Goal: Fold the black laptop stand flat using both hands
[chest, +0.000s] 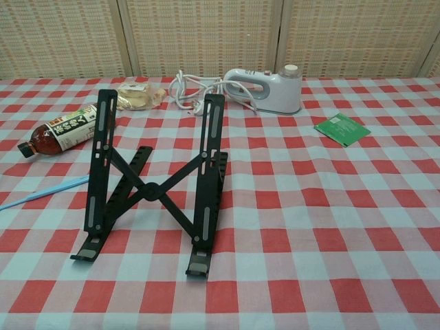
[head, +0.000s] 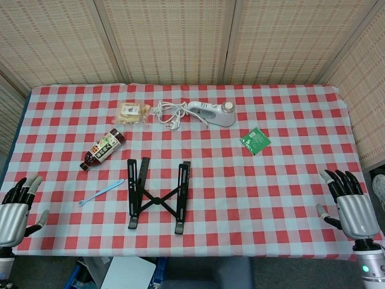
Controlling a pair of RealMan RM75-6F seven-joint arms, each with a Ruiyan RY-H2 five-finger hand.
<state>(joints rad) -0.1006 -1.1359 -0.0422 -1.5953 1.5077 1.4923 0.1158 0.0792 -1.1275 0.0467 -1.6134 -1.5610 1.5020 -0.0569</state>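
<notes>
Black laptop stand propped open on the checked surface, two rails joined by a crossed brace, long axis running from near edge toward far side, raised ends pointing away, feet nearest. Left hand well off to the stand's left, right hand further off to its right; both empty, fingers spread. Left nearer, probably first to reach.
</notes>
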